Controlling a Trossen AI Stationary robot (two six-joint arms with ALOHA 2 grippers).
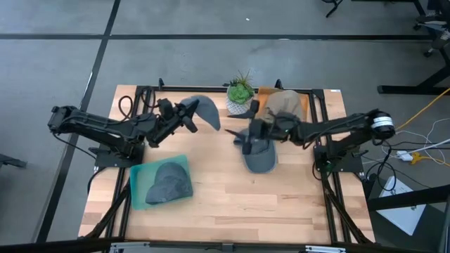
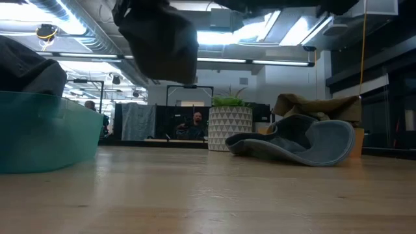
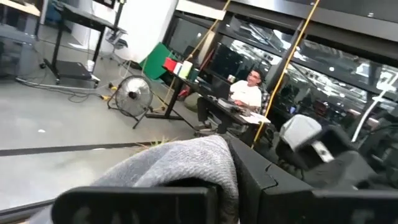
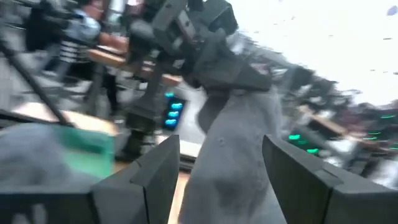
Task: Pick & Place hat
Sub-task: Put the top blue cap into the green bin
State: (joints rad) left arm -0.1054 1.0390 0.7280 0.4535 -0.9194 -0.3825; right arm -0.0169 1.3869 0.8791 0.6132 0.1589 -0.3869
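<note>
Gripping a grey cloth hat point(image 1: 206, 110) aloft, the left hand point(image 1: 188, 117) is clamped on it just beside the potted green plant point(image 1: 240, 91). The right hand point(image 1: 246, 138) – fingers apart – sits near that plant over a second grey hat point(image 1: 260, 156) lying on the wooden table point(image 1: 232, 197).

Grey hat point(image 1: 205, 109); teal bin point(image 1: 138, 184); tan hat point(image 1: 283, 102).

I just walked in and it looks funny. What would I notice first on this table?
Probably the left hand holding a grey hat up in the air near the table's back edge. Then the right hand, open, over another grey hat lying on the wood in the middle. A third hat sits in the teal bin at front left.
</note>
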